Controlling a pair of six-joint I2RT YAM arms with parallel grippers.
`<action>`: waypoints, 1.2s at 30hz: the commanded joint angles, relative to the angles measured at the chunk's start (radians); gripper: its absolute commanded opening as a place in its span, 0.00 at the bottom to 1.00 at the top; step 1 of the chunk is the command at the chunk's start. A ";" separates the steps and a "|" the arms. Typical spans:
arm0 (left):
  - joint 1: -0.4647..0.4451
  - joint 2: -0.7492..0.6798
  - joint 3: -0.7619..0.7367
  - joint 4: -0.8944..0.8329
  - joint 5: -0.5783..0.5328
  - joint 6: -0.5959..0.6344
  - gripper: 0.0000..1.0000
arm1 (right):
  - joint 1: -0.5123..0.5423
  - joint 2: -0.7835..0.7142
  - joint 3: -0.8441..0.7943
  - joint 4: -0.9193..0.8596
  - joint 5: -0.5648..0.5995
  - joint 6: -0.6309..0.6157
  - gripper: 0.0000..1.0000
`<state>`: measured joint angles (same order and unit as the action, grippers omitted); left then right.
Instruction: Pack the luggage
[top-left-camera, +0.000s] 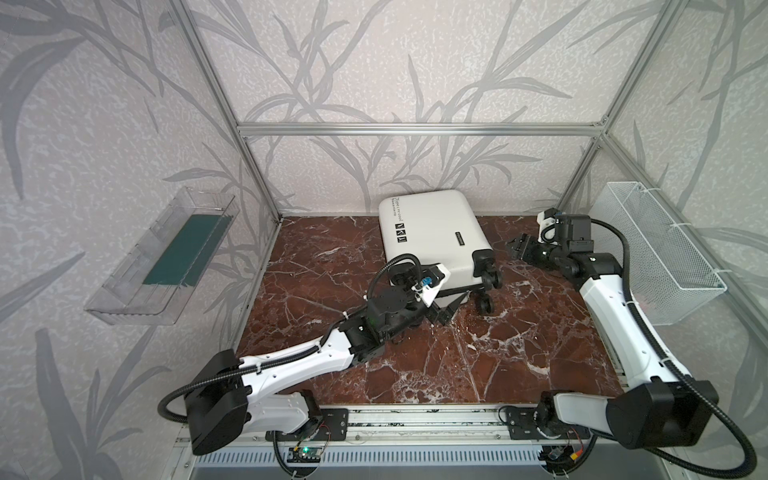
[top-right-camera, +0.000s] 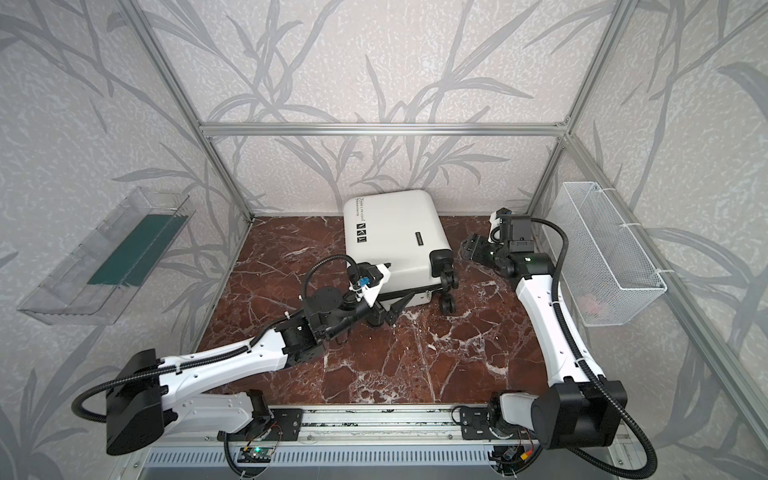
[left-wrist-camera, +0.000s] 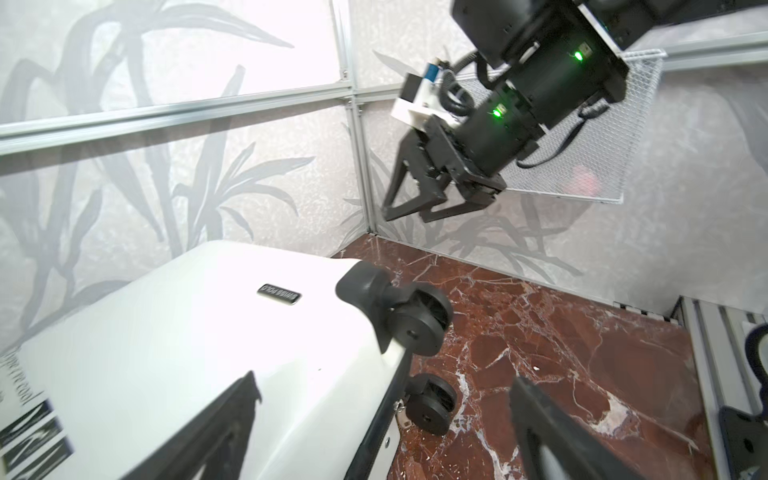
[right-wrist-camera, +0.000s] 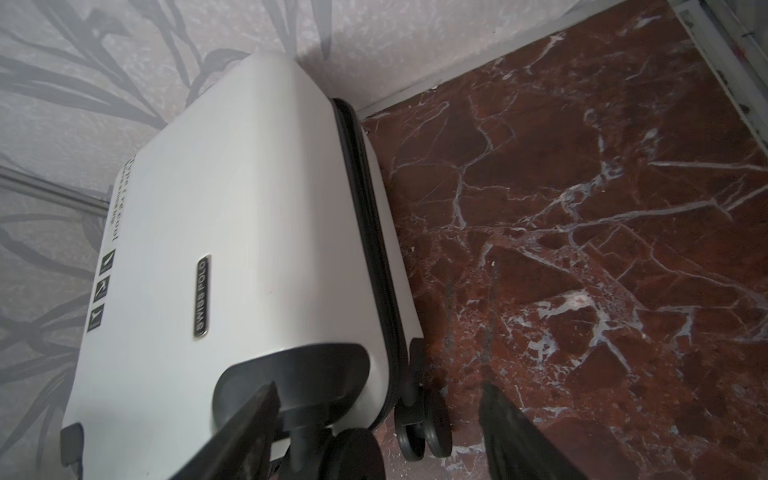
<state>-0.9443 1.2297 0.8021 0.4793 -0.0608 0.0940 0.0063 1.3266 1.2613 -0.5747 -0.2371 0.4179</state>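
- Both top views: the luggage (top-left-camera: 432, 232) lies flat on the worktop (top-left-camera: 415, 365), lid down, far end against the back wall (top-right-camera: 374, 174).
- The left fingers (top-left-camera: 455, 305) are spread wide at its near edge and empty. The right fingers (top-left-camera: 515, 246) are apart too, just off its wheels (top-left-camera: 486, 266), holding nothing.
- Left wrist: one left finger (left-wrist-camera: 232, 424) is over the luggage (left-wrist-camera: 187, 332) shell, its mate over bare worktop. No clamp.
- Right wrist: the zip (right-wrist-camera: 365, 208) looks run shut down the luggage's side. One right finger (right-wrist-camera: 249, 428) crosses the wheel housing; contact I can't tell.
- My read: packing looks done or nearly so, with nothing loose beside the luggage.
- Next move, I'd say: both arms go to the luggage's two sides and turn it straight, minding the jutting wheels. There's open worktop in front and on both sides, none behind.
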 joint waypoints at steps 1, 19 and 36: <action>0.088 -0.031 0.052 -0.125 -0.083 -0.064 0.99 | -0.038 0.080 0.013 0.038 -0.025 0.027 0.76; 0.604 0.051 0.274 -0.584 0.085 -0.476 0.99 | -0.028 0.414 -0.037 0.153 -0.144 0.059 0.69; 0.677 0.160 0.406 -0.653 0.247 -0.458 0.99 | 0.273 0.238 -0.333 0.335 -0.102 0.118 0.62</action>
<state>-0.2741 1.3743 1.1633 -0.1577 0.1444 -0.3626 0.2070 1.5959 0.9474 -0.2844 -0.3180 0.5137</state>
